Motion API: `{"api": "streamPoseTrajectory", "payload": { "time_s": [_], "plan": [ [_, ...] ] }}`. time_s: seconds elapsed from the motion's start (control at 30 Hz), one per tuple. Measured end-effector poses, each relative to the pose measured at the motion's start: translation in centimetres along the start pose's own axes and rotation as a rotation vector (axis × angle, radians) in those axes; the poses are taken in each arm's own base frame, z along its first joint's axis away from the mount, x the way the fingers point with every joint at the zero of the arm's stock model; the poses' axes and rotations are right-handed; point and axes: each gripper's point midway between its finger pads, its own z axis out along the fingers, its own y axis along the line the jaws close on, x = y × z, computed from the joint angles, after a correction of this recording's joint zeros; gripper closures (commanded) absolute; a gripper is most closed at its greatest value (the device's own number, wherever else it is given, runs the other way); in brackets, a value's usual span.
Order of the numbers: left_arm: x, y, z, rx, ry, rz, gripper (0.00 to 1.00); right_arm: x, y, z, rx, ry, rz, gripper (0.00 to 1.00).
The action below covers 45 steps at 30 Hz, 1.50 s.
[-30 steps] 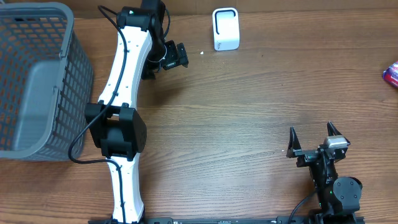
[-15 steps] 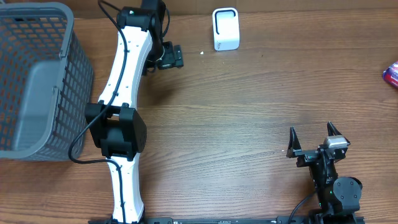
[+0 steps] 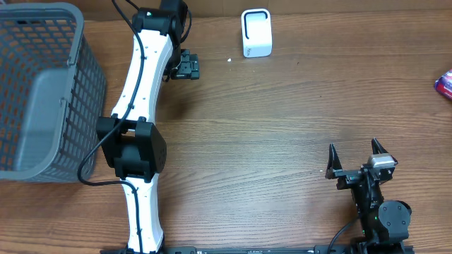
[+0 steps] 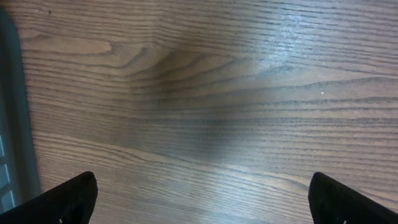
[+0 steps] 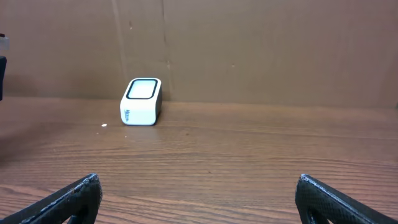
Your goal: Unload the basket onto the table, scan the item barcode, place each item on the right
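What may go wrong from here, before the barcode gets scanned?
The colourful item lies at the right edge of the overhead view, mostly cut off; a reach by the open right tool might nudge it away. The left tool, open and empty, hangs near the white scanner and may crowd it.

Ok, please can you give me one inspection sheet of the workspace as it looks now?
Surface: wooden table, one small white speck.
Job's things: white scanner upright at the far edge; colourful packet at the right edge, partly cut off.
Clutter: grey basket at the left, nothing seen inside.
Grippers: left gripper open and empty, near the scanner; right gripper open and empty.
Cables: black cable loops beside the left arm.
Surroundings: brown cardboard wall behind the table.
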Motion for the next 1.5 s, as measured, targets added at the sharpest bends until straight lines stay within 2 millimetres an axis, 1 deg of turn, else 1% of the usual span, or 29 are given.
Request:
{"api": "streamPoseTrajectory", "payload": {
  "time_s": [0.07, 0.13, 0.2, 0.27, 0.37, 0.5, 0.63, 0.67, 0.73, 0.8, 0.83, 0.9, 0.97, 1.13, 1.23, 1.3, 1.4, 1.5],
  "plan": [
    [-0.5, -0.4, -0.2, 0.018, -0.027, -0.003, 0.00, 0.0, 0.0, 0.0, -0.001, 0.000, 0.000, 0.00],
    [-1.6, -1.0, -0.8, 0.047, -0.097, -0.005, 0.00, 0.0, 0.0, 0.0, 0.000, 0.000, 0.000, 0.00],
    [-2.2, -1.7, -1.8, 0.078, -0.182, 0.016, 0.00, 0.0, 0.0, 0.0, 0.000, 0.000, 0.000, 0.00],
    [-2.0, -2.4, -3.3, 0.104, -0.259, 0.044, 0.00, 0.0, 0.0, 0.0, 0.000, 0.000, 0.000, 0.00],
    [-0.7, -3.1, -5.7, 0.140, -0.357, 0.086, 0.00, 0.0, 0.0, 0.0, -0.001, 0.000, 0.000, 0.00],
    [1.8, -4.1, -8.8, 0.179, -0.478, 0.195, 0.00, 0.0, 0.0, 0.0, 0.000, 0.000, 0.000, 0.00],
    [4.9, -5.0, -10.7, 0.201, -0.565, 0.323, 0.00, 0.0, 0.0, 0.0, 0.000, 0.000, 0.000, 0.00],
    [6.0, -5.1, -11.0, 0.210, -0.583, 0.352, 0.00, 0.0, 0.0, 0.0, 0.000, 0.000, 0.000, 0.00],
    [6.9, -4.8, -11.2, 0.218, -0.606, 0.364, 0.00, 0.0, 0.0, 0.0, 0.000, 0.000, 0.000, 0.00],
    [8.1, -4.2, -10.9, 0.225, -0.627, 0.369, 0.00, 0.0, 0.0, 0.0, 0.000, 0.000, 0.000, 0.00],
    [9.2, -3.5, -10.3, 0.233, -0.635, 0.366, 0.00, 0.0, 0.0, 0.0, 0.000, 0.000, 0.000, 0.00],
    [9.7, -3.0, -9.7, 0.248, -0.662, 0.355, 0.00, 0.0, 0.0, 0.0, 0.000, -0.001, 0.000, 0.00],
    [11.2, -2.2, -8.5, 0.261, -0.657, 0.347, 0.00, 0.0, 0.0, 0.0, 0.000, 0.000, 0.000, 0.00],
    [14.3, -0.5, -7.1, 0.278, -0.691, 0.326, 0.00, 0.0, 0.0, 0.0, -0.001, 0.000, 0.000, 0.00],
    [15.8, 0.8, -7.0, 0.283, -0.737, 0.301, 0.00, 0.0, 0.0, 0.0, 0.000, 0.000, 0.000, 0.00],
    [17.0, 2.0, -7.1, 0.288, -0.784, 0.273, 0.00, 0.0, 0.0, 0.0, 0.000, 0.000, 0.000, 0.00],
    [18.5, 3.5, -7.6, 0.297, -0.863, 0.228, 0.00, 0.0, 0.0, 0.0, -0.001, 0.000, 0.000, 0.00],
    [19.6, 4.2, -7.9, 0.306, -0.921, 0.210, 0.00, 0.0, 0.0, 0.0, 0.000, 0.000, 0.000, 0.00]
  ]
}}
